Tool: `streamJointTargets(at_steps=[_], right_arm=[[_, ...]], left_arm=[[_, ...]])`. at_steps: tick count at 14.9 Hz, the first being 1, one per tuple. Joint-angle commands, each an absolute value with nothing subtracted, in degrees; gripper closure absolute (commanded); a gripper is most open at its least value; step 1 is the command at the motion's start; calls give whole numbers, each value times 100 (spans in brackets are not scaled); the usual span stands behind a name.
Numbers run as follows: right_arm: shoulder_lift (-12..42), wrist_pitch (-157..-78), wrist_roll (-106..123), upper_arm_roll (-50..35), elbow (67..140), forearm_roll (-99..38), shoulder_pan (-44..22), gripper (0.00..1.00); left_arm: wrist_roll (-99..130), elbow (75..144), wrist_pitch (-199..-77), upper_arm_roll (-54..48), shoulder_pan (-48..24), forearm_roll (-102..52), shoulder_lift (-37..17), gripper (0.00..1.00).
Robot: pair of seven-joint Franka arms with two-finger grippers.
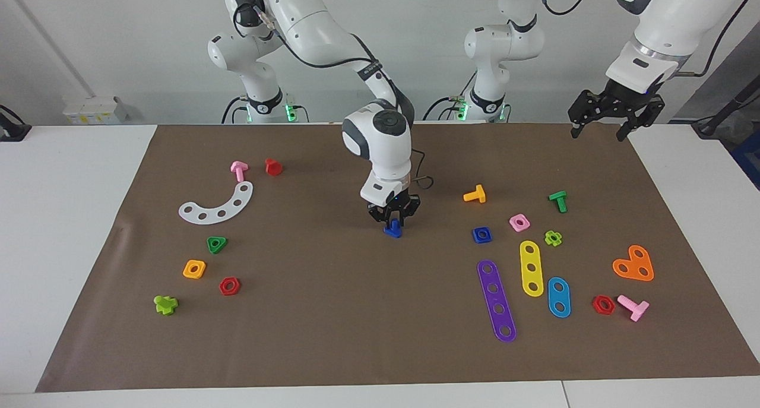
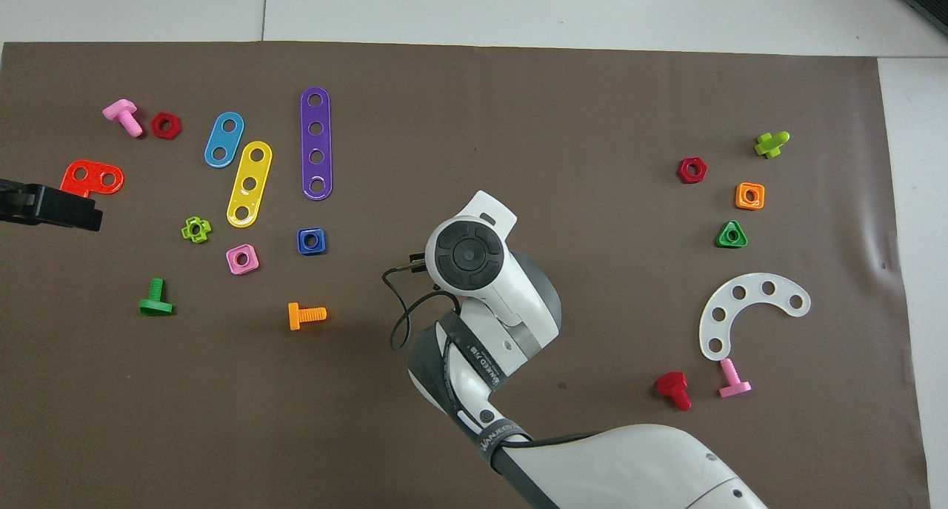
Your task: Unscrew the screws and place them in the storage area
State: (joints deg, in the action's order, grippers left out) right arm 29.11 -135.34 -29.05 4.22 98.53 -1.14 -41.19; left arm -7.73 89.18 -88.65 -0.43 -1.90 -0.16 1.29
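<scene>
1. Storage area (image 1: 155, 237): the patch of brown paper mat toward the right arm's end of the table. It is marked by a white curved perforated plastic strip (image 1: 218, 205), a green triangular plastic piece (image 1: 217, 244), an orange square plastic piece (image 1: 194, 269) and a red hexagonal plastic nut (image 1: 229, 285). No dark-blue bolt lies in it yet.
2. Right gripper (image 1: 393, 223): it stands at mid-mat, pointing straight down. Its fingers straddle the small dark-blue plastic toy bolt (image 1: 392, 231); whether they have closed on it cannot be told. The bolt sits at or just above the mat surface; whether it is lifted cannot be told. In the overhead view the arm's wrist hides both.
3. Step in hand, as judged: grasping the bolt; how far this has got cannot be told.
4. Next move, as judged: once the bolt is grasped and clear of the mat, travel toward the right arm's end, and set it down on bare mat among the marker pieces without striking them.
5. Blue square plastic nut (image 1: 481, 234): it lies apart from the bolt, toward the left arm's end. It is not a target.
6. Left gripper (image 1: 614, 117): it waits raised over the mat corner at the left arm's end, fingers spread and holding nothing.
</scene>
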Motion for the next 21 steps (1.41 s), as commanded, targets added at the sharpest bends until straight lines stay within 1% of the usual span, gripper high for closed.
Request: streamJointTargets(at_steps=[1, 8, 15, 16, 17, 21], right_arm=[[2769, -13553, -2786, 404, 10011, -123, -4096, 68], [2786, -13746, -2786, 404, 10011, -132, -4069, 67], [2795, -13755, -2760, 413, 10046, -123, -4061, 68], [2786, -13755, -2699, 413, 10081, -123, -4061, 74], [2777, -13755, -2663, 404, 10098, -132, -4052, 100], [2777, -13685, -2804, 413, 10072, -132, -4025, 100]], left_arm=[[-800, 9079, -8815, -35, -185, -26, 290, 0], [-800, 9079, -8815, 18, -123, -26, 290, 0], [-800, 9079, -8815, 18, -123, -26, 290, 0], [-800, 9079, -8815, 18, -123, -26, 290, 0], [-800, 9079, -8815, 18, -123, -26, 290, 0], [-791, 9079, -8815, 18, -114, -26, 290, 0]])
